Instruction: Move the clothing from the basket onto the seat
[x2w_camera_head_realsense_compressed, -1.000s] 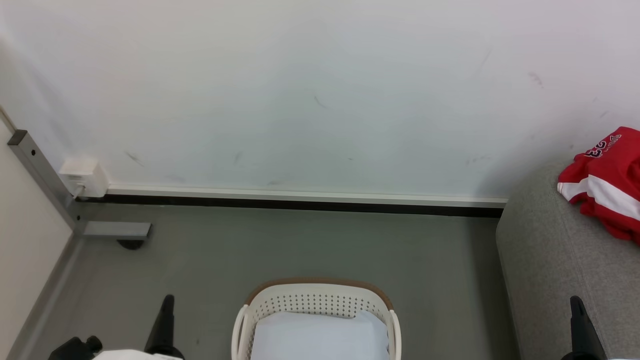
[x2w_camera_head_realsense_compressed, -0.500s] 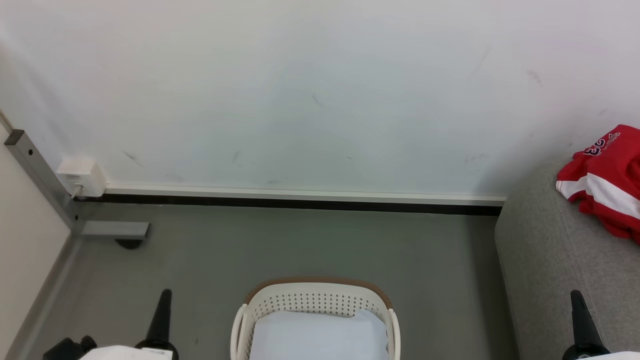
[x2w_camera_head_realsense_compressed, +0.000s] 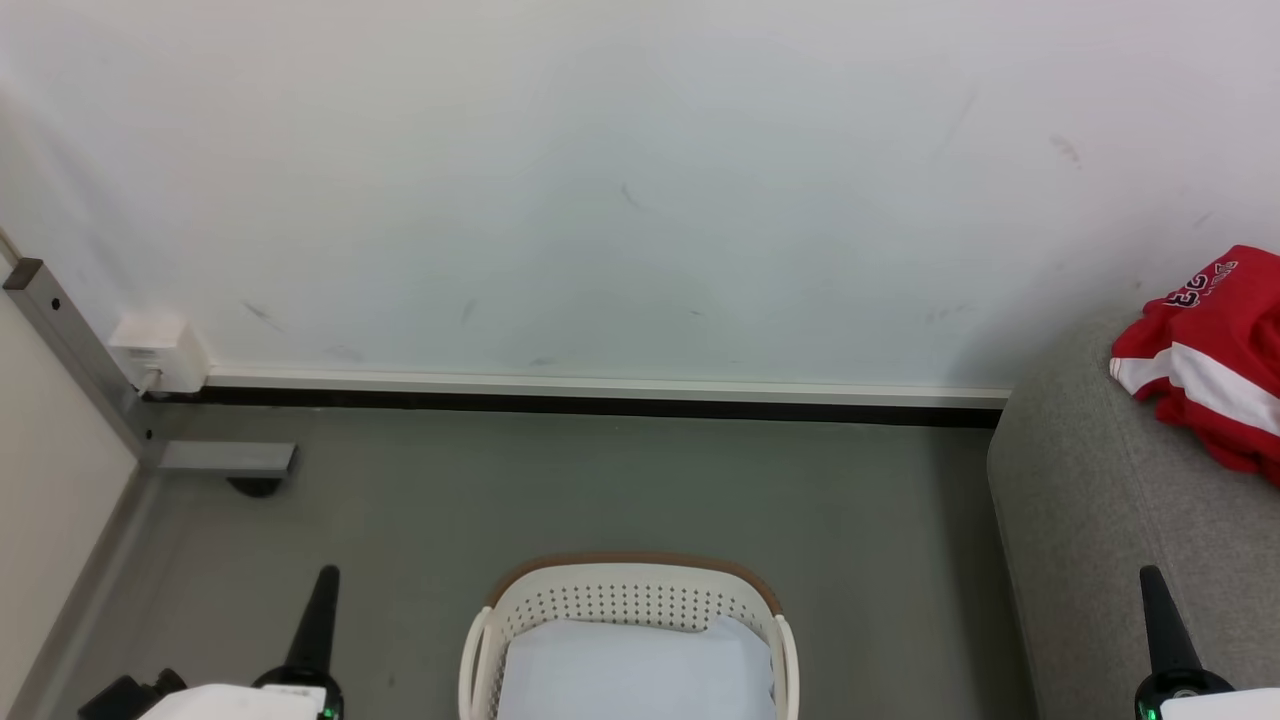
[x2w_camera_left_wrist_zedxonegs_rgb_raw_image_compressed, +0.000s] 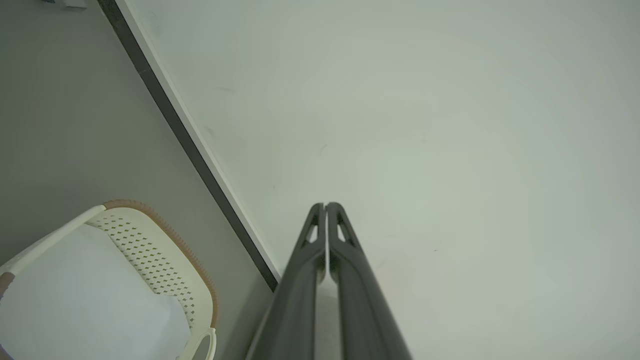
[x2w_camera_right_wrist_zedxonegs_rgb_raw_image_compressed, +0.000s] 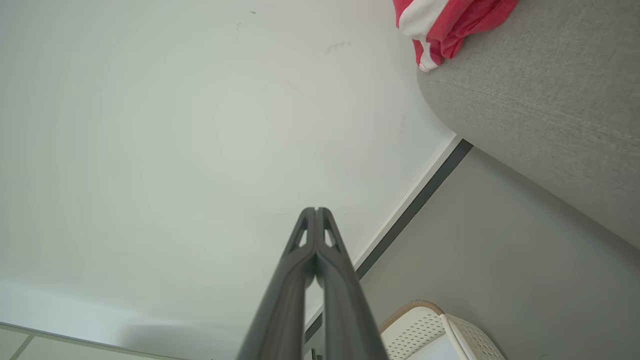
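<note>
The red jersey (x2w_camera_head_realsense_compressed: 1215, 365) with white stripes lies crumpled on the grey sofa seat (x2w_camera_head_realsense_compressed: 1100, 520) at the right; its edge also hangs at the top of the right wrist view, jersey (x2w_camera_right_wrist_zedxonegs_rgb_raw_image_compressed: 440, 25) on the seat (x2w_camera_right_wrist_zedxonegs_rgb_raw_image_compressed: 550, 100). The white basket (x2w_camera_head_realsense_compressed: 625, 600) with a brown rim stands on the floor at bottom centre, holding a pale blue-white cloth (x2w_camera_head_realsense_compressed: 635, 670). My left gripper (x2w_camera_head_realsense_compressed: 324, 577) is shut and empty, left of the basket. My right gripper (x2w_camera_head_realsense_compressed: 1151, 575) is shut and empty over the seat's front edge. Both wrist views show shut fingers, left gripper (x2w_camera_left_wrist_zedxonegs_rgb_raw_image_compressed: 326, 205), right gripper (x2w_camera_right_wrist_zedxonegs_rgb_raw_image_compressed: 316, 209).
A white wall (x2w_camera_head_realsense_compressed: 640, 180) with a black-and-white baseboard (x2w_camera_head_realsense_compressed: 600, 400) runs behind the grey floor (x2w_camera_head_realsense_compressed: 600, 490). A grey metal post (x2w_camera_head_realsense_compressed: 70, 350) with a foot and a white wall box (x2w_camera_head_realsense_compressed: 155, 350) stand in the left corner. The basket (x2w_camera_left_wrist_zedxonegs_rgb_raw_image_compressed: 150, 240) lies near the baseboard.
The head view has shifted slightly, the scene sliding a little up and left. Both grippers now show more of their pale wrists at the bottom edge. Jersey and basket stay put.
</note>
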